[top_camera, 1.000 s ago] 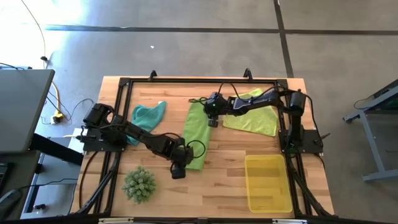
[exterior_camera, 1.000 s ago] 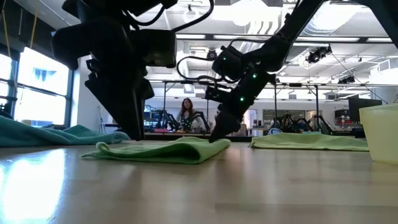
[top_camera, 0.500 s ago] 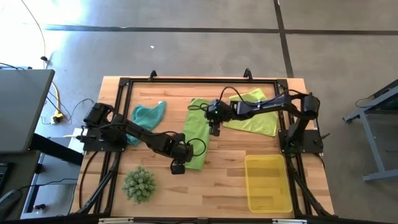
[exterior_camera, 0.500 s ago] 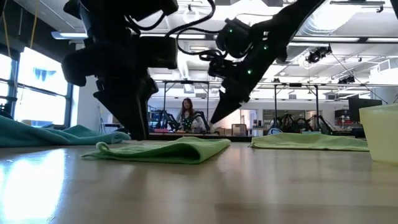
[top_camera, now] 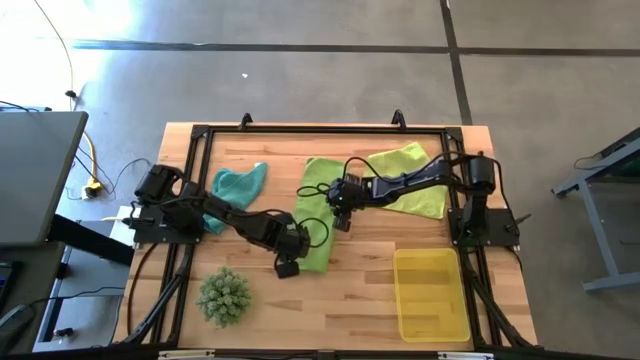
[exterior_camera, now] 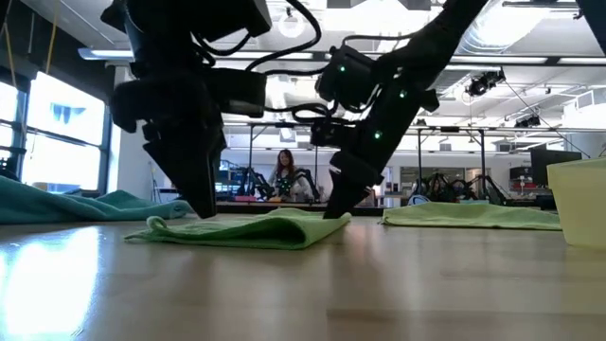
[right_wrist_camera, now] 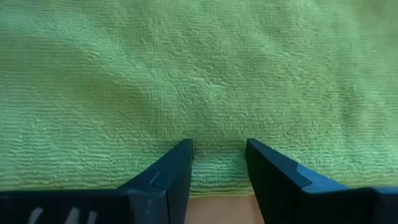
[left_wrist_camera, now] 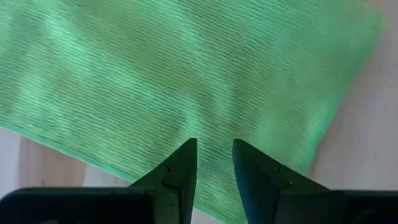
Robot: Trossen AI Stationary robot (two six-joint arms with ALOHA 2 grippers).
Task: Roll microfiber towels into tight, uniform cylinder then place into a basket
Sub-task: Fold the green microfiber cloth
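The bright green towel [top_camera: 316, 212] lies flat on the table as a long folded strip running from far to near; it also shows in the low view [exterior_camera: 251, 229]. My left gripper [top_camera: 286, 264] stands open over the strip's near left edge [left_wrist_camera: 214, 155], fingers pointing down. My right gripper [top_camera: 340, 218] stands open over the strip's right edge near its middle [right_wrist_camera: 217, 152], fingers pointing down. The teal towel [top_camera: 238, 186] lies loose at the left. The pale yellow-green towel [top_camera: 412, 180] lies spread at the far right. The yellow basket [top_camera: 432, 293] stands at the near right. My left gripper has its fingertips [left_wrist_camera: 181, 163] down at the green towel's surface beside its near left edge; I cannot tell whether they touch it. My right gripper has its fingertips [exterior_camera: 335, 210] down at the towel's right edge [right_wrist_camera: 217, 177]; I cannot tell whether they touch it.
A spiky green plant-like ball [top_camera: 224, 296] sits at the near left, close to my left arm. A black frame [top_camera: 200, 135] runs around the table's edge. A person [exterior_camera: 283, 172] shows far off in the room behind.
My right gripper has risen off the green towel, gone a little toward the table's near edge and come down again at the towel's right edge. The towel's near part has stayed flat where it was.
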